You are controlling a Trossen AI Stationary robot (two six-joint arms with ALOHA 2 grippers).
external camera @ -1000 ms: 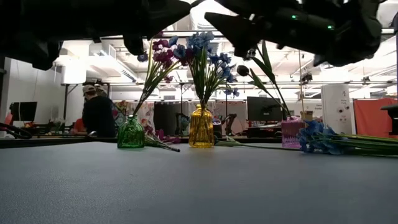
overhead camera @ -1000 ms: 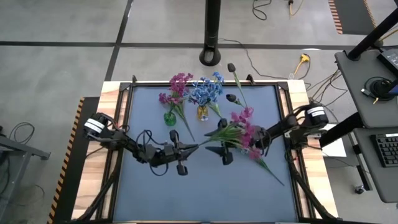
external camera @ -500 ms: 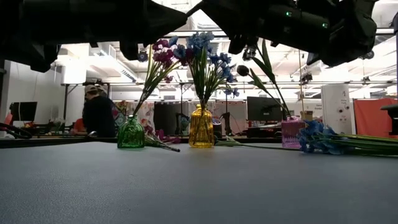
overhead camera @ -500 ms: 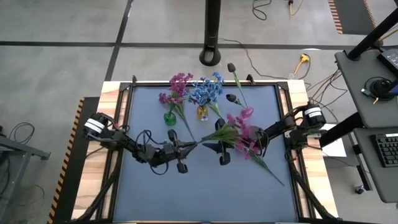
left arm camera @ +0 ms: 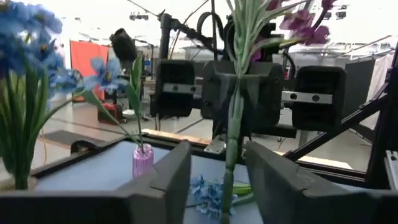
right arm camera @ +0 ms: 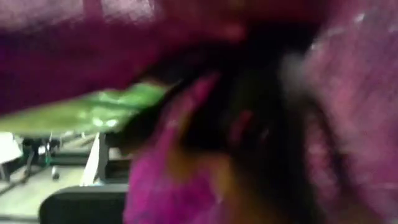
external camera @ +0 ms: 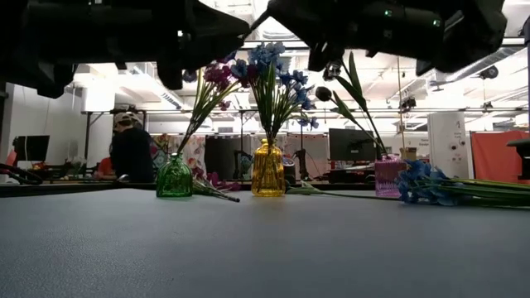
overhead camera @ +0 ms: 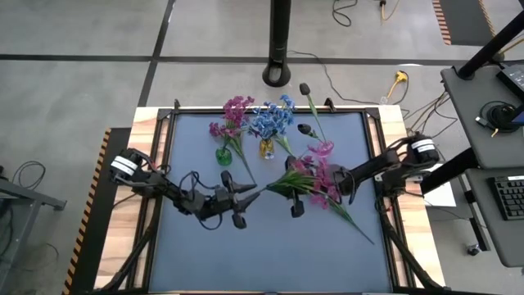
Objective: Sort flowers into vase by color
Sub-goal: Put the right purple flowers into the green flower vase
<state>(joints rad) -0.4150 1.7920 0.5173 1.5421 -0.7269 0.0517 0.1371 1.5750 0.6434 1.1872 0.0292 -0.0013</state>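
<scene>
While both arms meet at mid-table, a pink sprig hangs between them.

From the left, the left gripper (overhead camera: 246, 197) has its fingers (left arm camera: 166, 176) spread, the green stem passing between them without being pinched. Behind it on the blue mat (overhead camera: 205, 254) stand a green vase (overhead camera: 223, 155) of magenta flowers and a yellow vase (overhead camera: 266, 149) of blue ones. Rightward, the right gripper (overhead camera: 288, 191) is clamped on the pink flower sprig (overhead camera: 315, 176), held above the mat. A blue sprig (external camera: 431, 187) lies flat at the far right.

Dark jointed arms (overhead camera: 168, 190), white-capped joints
</scene>
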